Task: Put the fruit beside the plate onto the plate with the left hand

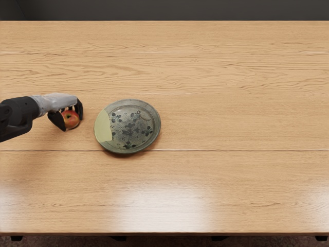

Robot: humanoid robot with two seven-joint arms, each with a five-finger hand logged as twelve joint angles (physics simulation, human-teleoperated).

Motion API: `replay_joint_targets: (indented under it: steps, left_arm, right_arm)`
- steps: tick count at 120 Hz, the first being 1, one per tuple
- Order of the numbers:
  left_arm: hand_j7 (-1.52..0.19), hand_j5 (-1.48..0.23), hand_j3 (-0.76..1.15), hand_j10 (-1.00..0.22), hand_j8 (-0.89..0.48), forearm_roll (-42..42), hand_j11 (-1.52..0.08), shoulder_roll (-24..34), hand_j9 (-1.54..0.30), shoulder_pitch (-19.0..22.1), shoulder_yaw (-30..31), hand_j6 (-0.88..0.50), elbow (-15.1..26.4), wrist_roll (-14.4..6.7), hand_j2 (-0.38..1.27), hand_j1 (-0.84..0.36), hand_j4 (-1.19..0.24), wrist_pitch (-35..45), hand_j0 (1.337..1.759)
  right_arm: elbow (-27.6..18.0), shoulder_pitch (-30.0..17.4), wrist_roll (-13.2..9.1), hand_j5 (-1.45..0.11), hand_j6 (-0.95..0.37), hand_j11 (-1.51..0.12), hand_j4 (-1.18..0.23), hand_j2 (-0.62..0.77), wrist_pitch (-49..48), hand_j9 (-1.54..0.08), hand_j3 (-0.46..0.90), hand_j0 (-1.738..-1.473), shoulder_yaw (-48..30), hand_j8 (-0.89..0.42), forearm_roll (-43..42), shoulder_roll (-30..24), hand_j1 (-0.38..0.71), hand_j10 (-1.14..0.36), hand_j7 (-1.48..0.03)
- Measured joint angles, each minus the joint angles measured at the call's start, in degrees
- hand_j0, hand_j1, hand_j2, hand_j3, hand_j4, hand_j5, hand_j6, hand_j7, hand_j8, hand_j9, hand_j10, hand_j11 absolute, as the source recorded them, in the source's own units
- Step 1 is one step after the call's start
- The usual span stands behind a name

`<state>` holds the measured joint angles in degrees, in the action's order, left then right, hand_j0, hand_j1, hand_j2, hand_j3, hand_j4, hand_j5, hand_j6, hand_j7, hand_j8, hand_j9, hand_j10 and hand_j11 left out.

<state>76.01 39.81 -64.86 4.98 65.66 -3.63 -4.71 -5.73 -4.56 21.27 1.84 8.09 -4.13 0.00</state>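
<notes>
A small red and yellow fruit [71, 118] lies on the table just left of a grey-green plate [128, 126] with a dark flower pattern. My left hand [68, 116] reaches in from the left edge and its dark fingers [56, 120] curl around the fruit from both sides. The fruit still rests on the wood, a short gap away from the plate's left rim. Nothing lies on the plate. The right arm does not show.
The wooden table [216, 77] stretches wide to the right and towards the back. Its front edge runs along the bottom of the view. A dark wall lies beyond the far edge.
</notes>
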Motion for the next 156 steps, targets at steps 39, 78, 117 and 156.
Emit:
replay_joint_targets:
  steps: [39, 78, 117, 156]
  left_arm:
    - [-0.93, -0.93, 0.00, -0.69, -0.48, -0.43, -0.93, 0.44, -0.93, -4.56, -0.72, -0.44, 0.72, -0.04, 0.27, -0.23, -0.68, -0.06, 1.653]
    - [-0.92, -0.94, 0.00, -0.69, -0.46, -1.55, -0.91, -3.93, -0.92, -11.65, -1.03, -0.44, 7.14, -0.02, 0.34, -0.26, -0.67, -1.00, 1.655]
    - [-0.92, -0.96, 0.00, -0.69, -0.44, -3.09, -0.91, -8.65, -0.91, -6.60, -1.36, -0.42, 9.43, 0.55, 0.43, -0.31, -0.63, -1.79, 1.656]
    - [-0.92, -0.93, 0.00, -0.68, -0.45, -2.92, -0.92, -11.06, -0.92, -3.63, -1.54, -0.44, 7.52, 0.61, 0.33, -0.28, -0.67, -1.51, 1.654]
  right_arm:
    - [0.01, 0.01, 0.00, -0.05, -0.04, -0.05, -0.04, -0.01, 0.00, -0.05, 0.00, -1.658, 0.00, -0.04, 0.00, 0.00, -0.31, -0.04, -0.05]
    - [0.00, 0.02, 0.00, -0.05, -0.04, -0.05, -0.04, -0.01, 0.00, -0.05, 0.00, -1.658, 0.00, -0.04, 0.00, 0.00, -0.31, -0.03, -0.05]
    - [0.01, 0.02, 0.00, -0.05, -0.04, -0.05, -0.04, -0.01, 0.00, -0.05, 0.00, -1.658, 0.00, -0.04, 0.00, 0.00, -0.31, -0.04, -0.05]
    - [0.01, 0.01, 0.00, -0.05, -0.04, -0.05, -0.04, -0.01, 0.00, -0.05, 0.00, -1.658, 0.00, -0.04, 0.00, 0.00, -0.31, -0.04, -0.05]
